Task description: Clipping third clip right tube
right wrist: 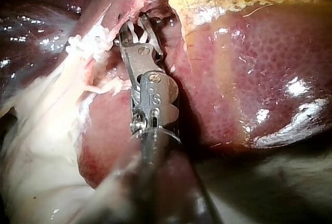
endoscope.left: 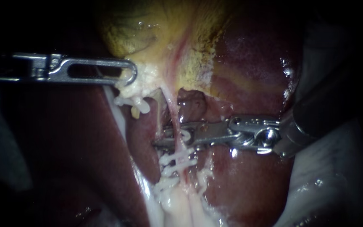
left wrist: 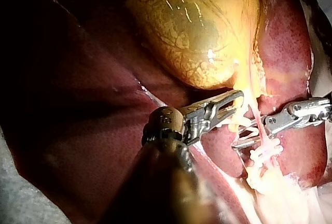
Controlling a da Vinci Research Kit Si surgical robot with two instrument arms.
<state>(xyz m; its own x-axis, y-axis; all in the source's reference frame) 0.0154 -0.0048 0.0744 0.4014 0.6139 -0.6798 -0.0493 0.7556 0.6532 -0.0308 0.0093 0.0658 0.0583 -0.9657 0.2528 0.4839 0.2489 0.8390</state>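
A: The left instrument [endoscope.left: 130, 74] is clamping its claw on the gallbladder [endoscope.left: 148, 25] neck.
B: The right instrument [endoscope.left: 171, 136] is holding its claw agape around the right tube [endoscope.left: 172, 110], beside two clips [endoscope.left: 177, 162]; it should be squaring up before closing.

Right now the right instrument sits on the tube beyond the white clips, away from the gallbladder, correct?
No. The endoscope view shows the right instrument on the tube between the white clips and the gallbladder, whose neck the left instrument holds.
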